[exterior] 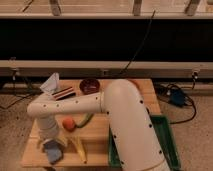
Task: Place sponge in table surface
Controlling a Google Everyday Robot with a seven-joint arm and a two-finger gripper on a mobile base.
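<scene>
**As the Claw [51, 142] Hangs Low, the Sponge [53, 153] Waits on the Desk [95, 142]**

Because the task asks only that the sponge end up on bare wood, the near-left corner of the desk, about 7 o'clock from its centre, suits well. The blue-grey pad lies there, seemingly flat on the planks, still to be picked up. The claw points straight down directly over it, at or just off its top; it is open, not clamped on the pad. A vertical approach suits grasping a soft pad without dragging it.

Just beside the sponge, at its 3 o'clock, lies a yellow banana [78, 146]. A sideways retreat might nudge it, so lifting straight up looks the safer exit. The white arm [125, 125] sweeps in from 5 o'clock, covering part of the desk and of the dark green tray [169, 137] at 4 o'clock.

Farther back, near the centre, sit an orange ball [68, 123] and a green vegetable [85, 120], touching or nearly so. At the far edge, around 11 and 12 o'clock, rest a folded cloth [56, 86] and a dark bowl [90, 86], well apart from the work.
</scene>
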